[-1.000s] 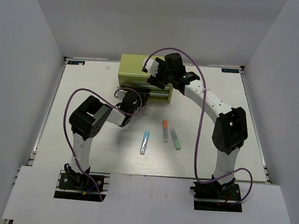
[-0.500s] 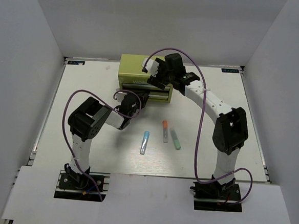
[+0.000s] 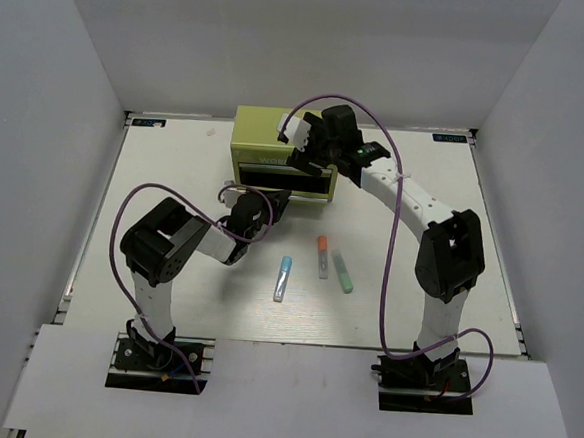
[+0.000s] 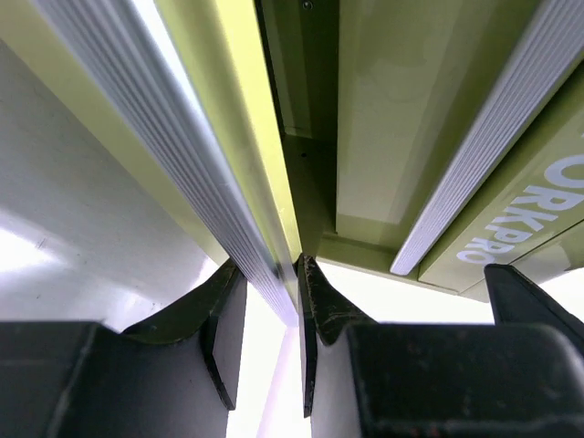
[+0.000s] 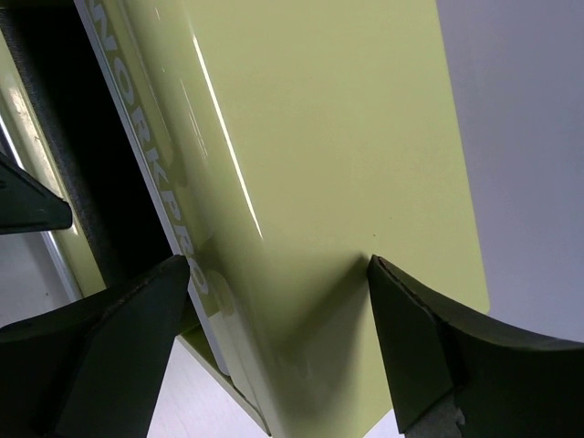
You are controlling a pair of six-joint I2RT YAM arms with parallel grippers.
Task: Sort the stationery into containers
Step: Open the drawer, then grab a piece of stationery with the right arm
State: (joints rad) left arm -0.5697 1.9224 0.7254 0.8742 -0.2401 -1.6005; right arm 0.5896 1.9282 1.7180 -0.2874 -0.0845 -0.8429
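The yellow-green tool chest (image 3: 258, 126) stands at the back of the table. My left gripper (image 3: 267, 201) is shut on the silver handle (image 4: 210, 173) of its lower drawer, which stands partly pulled out; the jaws (image 4: 272, 306) pinch the handle's end. My right gripper (image 3: 309, 146) is open and rests over the chest's top (image 5: 319, 137), with the fingers (image 5: 429, 347) spread wide. A light blue pen (image 3: 284, 277), an orange-capped marker (image 3: 323, 254) and a mint green marker (image 3: 342, 271) lie on the table in front. The red and purple pens are out of view.
The upper drawer's silver handle (image 4: 474, 164) and WORKPRO front show above the left gripper. Grey walls enclose the white table (image 3: 451, 240) on three sides. Purple cables loop over both arms.
My left gripper has drawn back toward the near edge with the lower drawer's handle, and a dark opening now shows in the chest's front. The right gripper and the pens have not moved.
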